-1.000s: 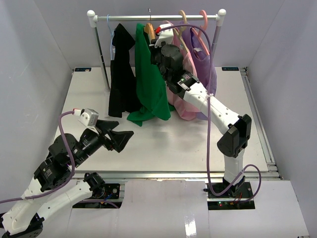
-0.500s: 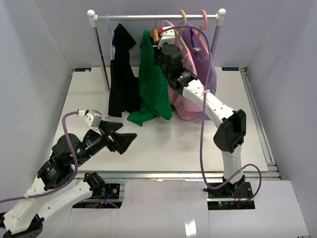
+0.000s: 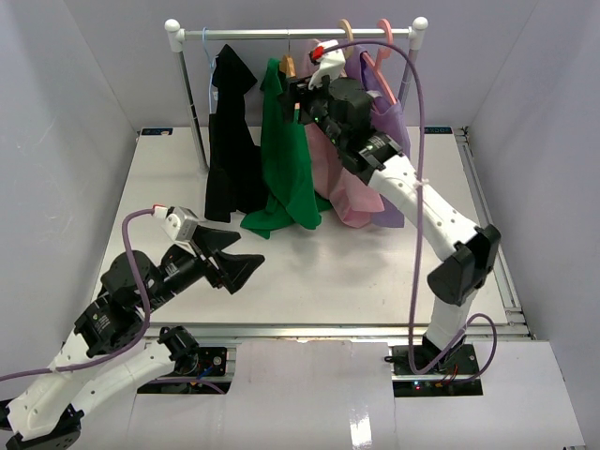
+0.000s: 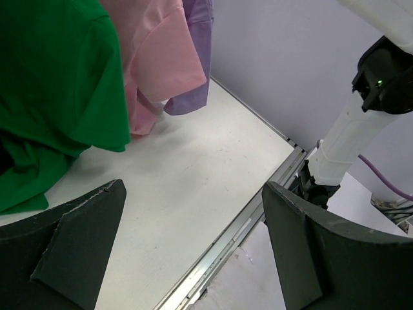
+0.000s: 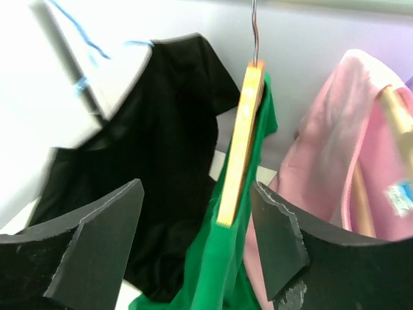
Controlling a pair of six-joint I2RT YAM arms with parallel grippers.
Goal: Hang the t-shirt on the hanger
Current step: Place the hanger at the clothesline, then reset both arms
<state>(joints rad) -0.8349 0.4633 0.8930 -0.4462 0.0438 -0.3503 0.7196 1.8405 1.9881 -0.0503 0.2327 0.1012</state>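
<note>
The green t-shirt (image 3: 286, 169) hangs on the wooden hanger (image 3: 288, 66), whose hook is over the rack's rail (image 3: 253, 33). My right gripper (image 3: 296, 94) is up at the hanger's shoulder, open. In the right wrist view the hanger (image 5: 240, 148) stands edge-on between the two fingers (image 5: 97, 239), clear of both, with the t-shirt (image 5: 219, 271) draped below it and the gripper (image 5: 197, 187) open. My left gripper (image 3: 248, 251) hovers well above the table's front left, open and empty. Seen from the left wrist, that gripper (image 4: 193, 187) has the t-shirt's hem (image 4: 51, 84) ahead on the left.
On the rail, a black garment (image 3: 230, 141) hangs left of the t-shirt, a pink shirt (image 3: 342, 178) and a purple one (image 3: 389, 122) to its right. The t-shirt's hem pools on the white table (image 3: 309, 272). The right arm's base (image 4: 348, 135) stands at the near edge.
My right gripper has opened and let go of the hanger, which stays hooked on the rail, and has drawn back slightly to the right. The left arm has crept a little forward.
</note>
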